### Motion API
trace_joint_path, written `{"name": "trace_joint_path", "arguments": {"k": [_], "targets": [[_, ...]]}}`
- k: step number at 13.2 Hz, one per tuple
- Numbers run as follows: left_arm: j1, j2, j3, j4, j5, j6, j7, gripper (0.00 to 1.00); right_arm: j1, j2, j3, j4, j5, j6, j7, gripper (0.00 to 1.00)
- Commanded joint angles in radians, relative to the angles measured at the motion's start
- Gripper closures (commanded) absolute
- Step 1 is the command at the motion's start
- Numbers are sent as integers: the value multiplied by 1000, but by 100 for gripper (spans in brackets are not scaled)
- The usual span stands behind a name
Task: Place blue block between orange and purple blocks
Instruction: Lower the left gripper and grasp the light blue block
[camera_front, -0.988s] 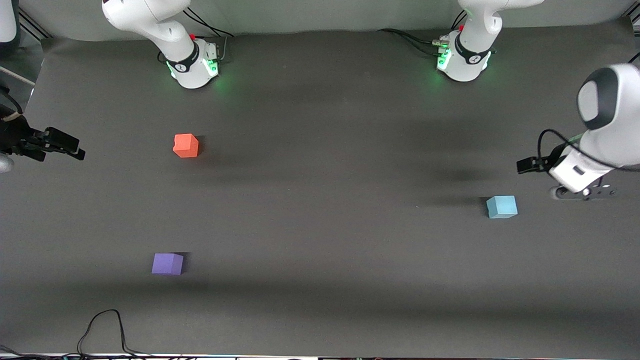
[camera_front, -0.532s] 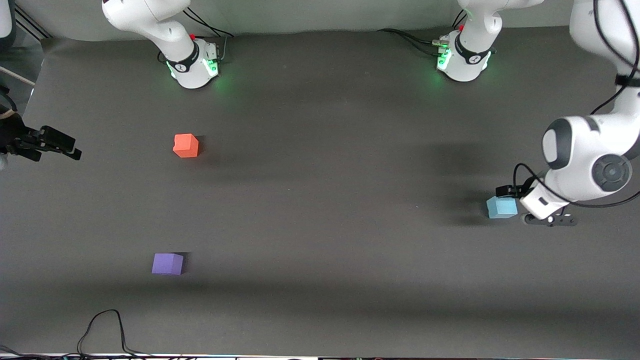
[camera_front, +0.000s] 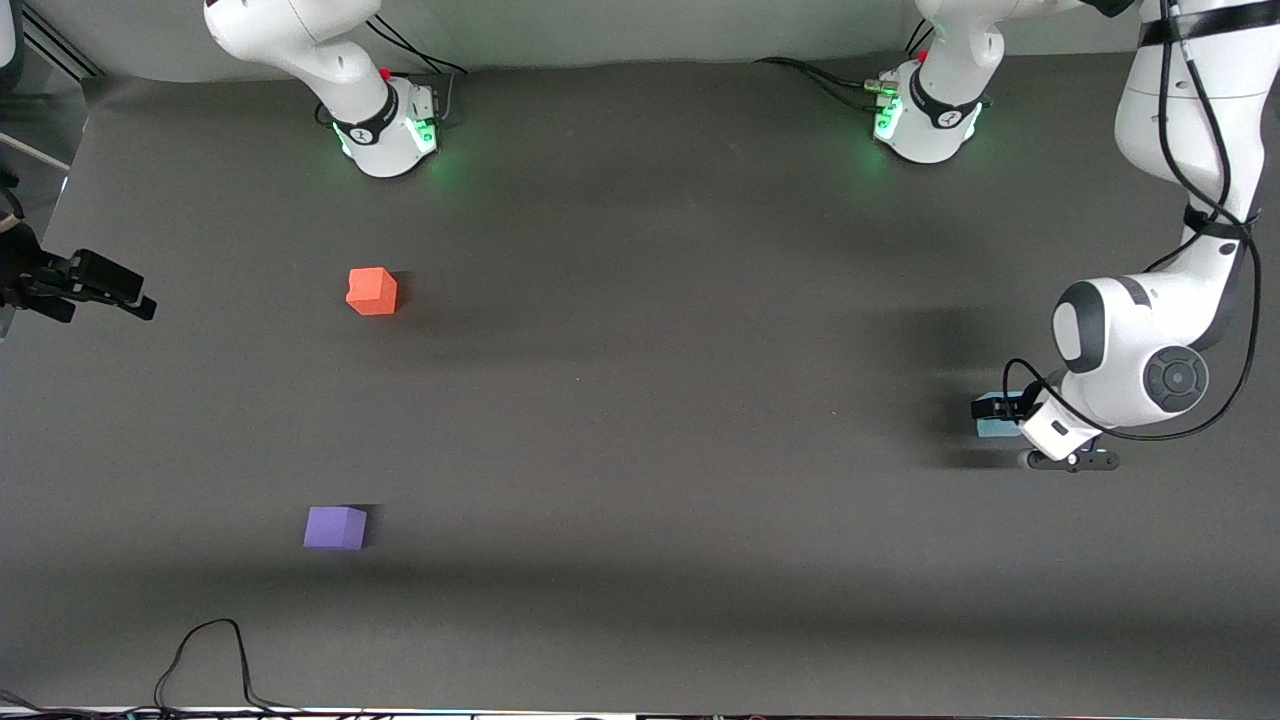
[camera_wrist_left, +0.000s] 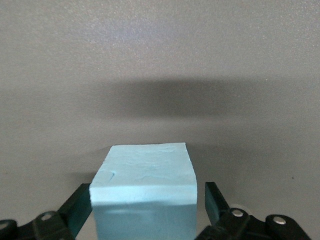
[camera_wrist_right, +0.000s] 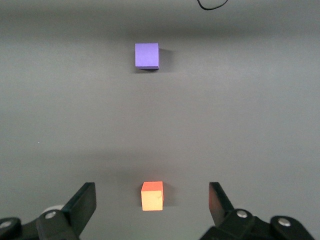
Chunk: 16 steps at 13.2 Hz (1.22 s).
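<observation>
The light blue block (camera_front: 990, 428) sits on the dark table at the left arm's end, mostly hidden under the left hand. My left gripper (camera_front: 1003, 412) is low around it. In the left wrist view the blue block (camera_wrist_left: 144, 190) lies between my open left gripper's (camera_wrist_left: 147, 207) fingers, with a small gap on one side. The orange block (camera_front: 372, 291) and the purple block (camera_front: 335, 527) sit apart toward the right arm's end, the purple one nearer the front camera. My right gripper (camera_front: 105, 285) hangs open and empty off that end, and its wrist view shows the orange block (camera_wrist_right: 152, 196) and the purple block (camera_wrist_right: 147, 55).
A black cable (camera_front: 205, 655) loops on the table near the front edge, close to the purple block. The two arm bases (camera_front: 385, 125) stand along the table's back edge. Bare table lies between the orange and purple blocks.
My left arm has swung in and come down, so its open gripper now straddles the blue block. The right gripper has drifted slightly outward. The blocks have not moved.
</observation>
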Motion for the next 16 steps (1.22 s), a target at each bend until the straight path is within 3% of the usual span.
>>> {"name": "trace_joint_path", "arguments": {"k": [1, 4, 7, 8, 12, 16], "targets": [[1, 7, -1, 14, -25, 4, 24, 1, 1, 14, -4, 19, -1, -12, -3, 0], [1, 5, -3, 14, -25, 3, 24, 5, -5, 8, -18, 21, 4, -13, -5, 0], [3, -54, -2, 8, -26, -38, 19, 44, -5, 32, -15, 31, 16, -13, -11, 0], [4, -85, -1, 9, -28, -86, 19, 49, -3, 26, -16, 34, 25, -16, -12, 0], [24, -313, 3, 24, -31, -380, 13, 52, 3, 22, -9, 77, 25, -56, -1, 0], [24, -484, 14, 129, -25, -716, 2, 52, -2, 22, -13, 65, 46, -122, -17, 0]]}}
